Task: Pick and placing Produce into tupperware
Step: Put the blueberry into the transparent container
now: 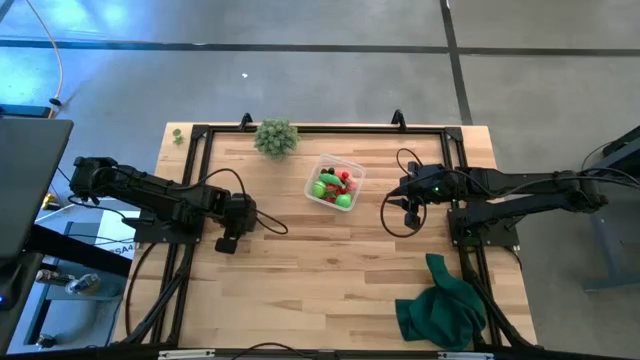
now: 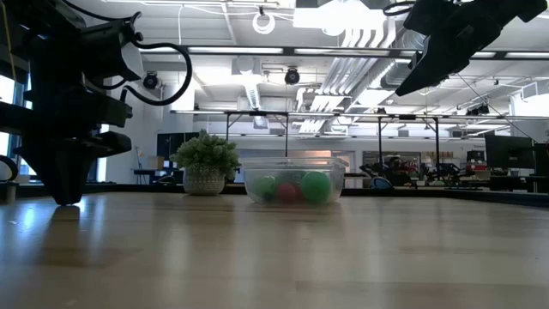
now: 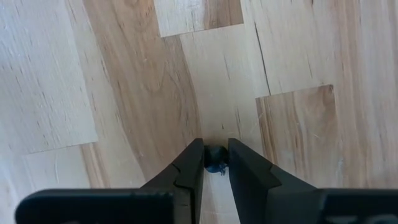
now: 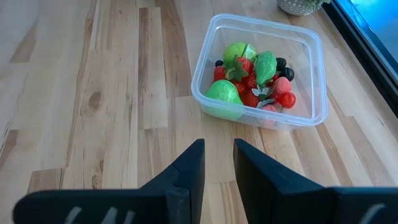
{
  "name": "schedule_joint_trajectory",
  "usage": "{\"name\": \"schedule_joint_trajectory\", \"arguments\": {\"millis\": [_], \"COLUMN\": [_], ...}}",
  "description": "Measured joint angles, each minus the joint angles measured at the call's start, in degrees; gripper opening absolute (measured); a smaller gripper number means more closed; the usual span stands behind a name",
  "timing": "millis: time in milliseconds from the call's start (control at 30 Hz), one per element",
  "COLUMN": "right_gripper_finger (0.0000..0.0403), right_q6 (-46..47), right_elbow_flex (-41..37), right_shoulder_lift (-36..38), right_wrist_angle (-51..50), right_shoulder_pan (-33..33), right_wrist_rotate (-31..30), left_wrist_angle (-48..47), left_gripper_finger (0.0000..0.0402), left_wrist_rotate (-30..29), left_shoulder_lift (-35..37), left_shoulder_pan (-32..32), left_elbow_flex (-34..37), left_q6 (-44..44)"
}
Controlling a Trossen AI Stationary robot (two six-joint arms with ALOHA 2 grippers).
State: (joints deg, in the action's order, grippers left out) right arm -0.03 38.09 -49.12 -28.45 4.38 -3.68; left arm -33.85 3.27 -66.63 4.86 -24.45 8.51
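Observation:
The clear tupperware [image 1: 322, 162] stands at the table's far middle and also shows in the right wrist view [image 4: 261, 25]. In it lies produce [image 4: 249, 78]: green round pieces, red berries and dark berries. My left gripper [image 1: 226, 243] points down at the table's left side, its tips at the wood [image 2: 67, 199], shut on one small dark berry [image 3: 215, 159]. My right gripper [image 1: 410, 215] hangs high [image 2: 413, 84] to the right of the tupperware, its fingers [image 4: 219, 155] a little apart with nothing between them. My left gripper pinches the small dark berry [image 3: 216, 154] between its two fingertips. The fingers come from above, pointing steeply down. The berry sits down at the table top; whether it is clear of the wood, I cannot tell.
A spiky pale-green ball in a small pot [image 1: 276, 137] stands at the far edge, left of the tupperware. A dark green cloth [image 1: 440, 305] lies at the near right corner. A small green piece [image 1: 177, 135] sits by the far left corner. Bare wood lies between the arms.

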Motion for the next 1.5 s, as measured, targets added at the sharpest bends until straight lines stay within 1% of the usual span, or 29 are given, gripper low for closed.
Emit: {"name": "schedule_joint_trajectory", "arguments": {"millis": [133, 300, 500, 633, 767, 867, 967, 1033, 1100, 1167, 1267, 1367, 1500], "right_gripper_finger": [0.0075, 0.0075, 0.0075, 0.0075, 0.0075, 0.0075, 0.0075, 0.0075, 0.0075, 0.0075, 0.0075, 0.0075, 0.0075], "right_q6": [0.0, 0.0, 0.0, 0.0, 0.0, 0.0, 0.0, 0.0, 0.0, 0.0, 0.0, 0.0, 0.0], "right_elbow_flex": [0.0, 0.0, 0.0, 0.0, 0.0, 0.0, 0.0, 0.0, 0.0, 0.0, 0.0, 0.0, 0.0], "right_shoulder_lift": [0.0, 0.0, 0.0, 0.0, 0.0, 0.0, 0.0, 0.0, 0.0, 0.0, 0.0, 0.0, 0.0], "right_wrist_angle": [0.0, 0.0, 0.0, 0.0, 0.0, 0.0, 0.0, 0.0, 0.0, 0.0, 0.0, 0.0, 0.0], "right_shoulder_pan": [0.0, 0.0, 0.0, 0.0, 0.0, 0.0, 0.0, 0.0, 0.0, 0.0, 0.0, 0.0, 0.0], "right_wrist_rotate": [0.0, 0.0, 0.0, 0.0, 0.0, 0.0, 0.0, 0.0, 0.0, 0.0, 0.0, 0.0, 0.0], "left_wrist_angle": [0.4, 3.4, 5.2, 9.4, 16.8, 21.9, 25.2, 26.3, 25.6, 25.9, 22.0, 17.1, 12.2], "left_gripper_finger": [0.0051, 0.0046, 0.0046, 0.0046, 0.0046, 0.0046, 0.0046, 0.0046, 0.0046, 0.0046, 0.0046, 0.0046, 0.0046], "left_wrist_rotate": [0.0, -0.3, -2.2, -4.2, -7.6, -10.5, -10.6, -10.4, -7.7, -2.5, 4.0, 7.8, 10.6], "left_shoulder_lift": [0.0, 0.0, 0.0, 0.0, 0.0, 0.0, -0.2, -1.6, -3.4, -6.5, -12.9, -20.2, -30.1], "left_shoulder_pan": [0.0, 0.0, 0.0, 0.0, 0.0, 0.6, 3.0, 5.3, 8.7, 12.3, 16.6, 18.8, 19.6], "left_elbow_flex": [0.0, -0.7, -4.7, -9.3, -15.0, -20.4, -26.3, -30.4, -34.4, -38.8, -44.9, -49.9, -54.9], "left_q6": [0.0, -0.5, -0.4, 0.4, 3.1, 7.2, 12.8, 15.6, 17.1, 18.3, 18.7, 21.0, 23.8]}}
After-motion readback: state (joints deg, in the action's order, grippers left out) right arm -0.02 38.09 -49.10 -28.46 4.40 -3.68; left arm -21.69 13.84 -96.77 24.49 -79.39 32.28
